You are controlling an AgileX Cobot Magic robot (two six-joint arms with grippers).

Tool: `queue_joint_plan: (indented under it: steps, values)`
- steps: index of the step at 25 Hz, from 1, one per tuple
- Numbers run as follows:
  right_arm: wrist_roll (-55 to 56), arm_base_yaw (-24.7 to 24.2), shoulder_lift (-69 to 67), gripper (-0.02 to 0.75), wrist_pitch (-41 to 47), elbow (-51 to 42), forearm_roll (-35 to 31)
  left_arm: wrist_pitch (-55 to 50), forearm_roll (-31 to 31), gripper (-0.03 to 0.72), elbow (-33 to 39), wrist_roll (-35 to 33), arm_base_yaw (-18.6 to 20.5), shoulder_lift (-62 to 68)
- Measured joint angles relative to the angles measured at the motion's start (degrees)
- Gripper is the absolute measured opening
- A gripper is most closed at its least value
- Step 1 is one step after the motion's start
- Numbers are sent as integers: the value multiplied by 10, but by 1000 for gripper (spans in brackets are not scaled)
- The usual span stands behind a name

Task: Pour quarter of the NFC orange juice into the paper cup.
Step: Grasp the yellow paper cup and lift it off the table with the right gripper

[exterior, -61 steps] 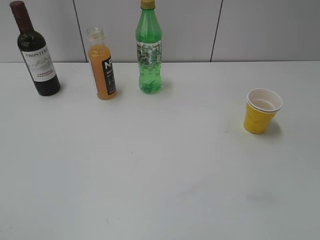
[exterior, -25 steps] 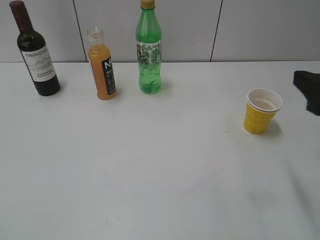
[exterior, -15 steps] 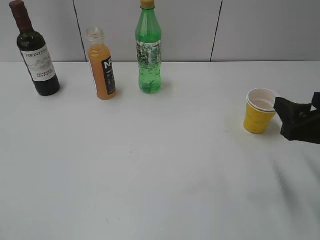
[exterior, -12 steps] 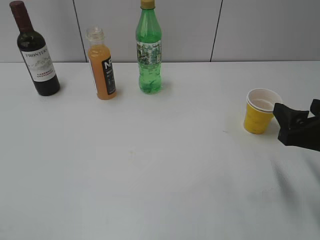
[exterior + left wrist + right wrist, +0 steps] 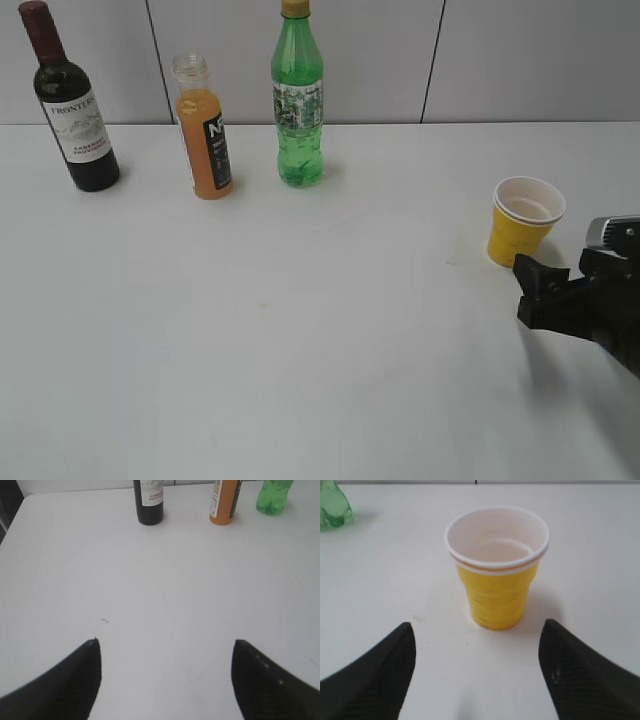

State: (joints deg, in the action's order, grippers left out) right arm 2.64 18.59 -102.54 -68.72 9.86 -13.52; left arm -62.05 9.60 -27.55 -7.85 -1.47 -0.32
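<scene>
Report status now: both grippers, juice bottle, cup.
Left gripper open, empty. Right gripper open, facing paper cup, not touching. NFC orange juice upright, uncapped, untouched. Nothing between.

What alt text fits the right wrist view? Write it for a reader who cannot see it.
A small yellow paper cup with a white rolled rim stands upright on a white table, centred ahead of the right gripper, whose black jaws are open and apart from it. The base of a green plastic bottle shows at the top left corner.

Matt table [image 5: 300,330] — glossy green bottle [image 5: 298,100].
</scene>
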Motion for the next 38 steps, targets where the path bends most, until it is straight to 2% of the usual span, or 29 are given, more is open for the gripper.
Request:
queue_joint_plan:
  steps: [13,21,30,38]
  values:
    - [27,0,-127,612,-5,80,0,0,-1,587,0,0,0,0]
    - [32,0,-193,612,-5,127,-27,0,-1,587,0,0,0,0]
    - [32,0,-215,612,-14,157,-60,0,-2,587,0,0,0,0]
    - [32,0,-239,612,-17,194,-63,0,-2,587,0,0,0,0]
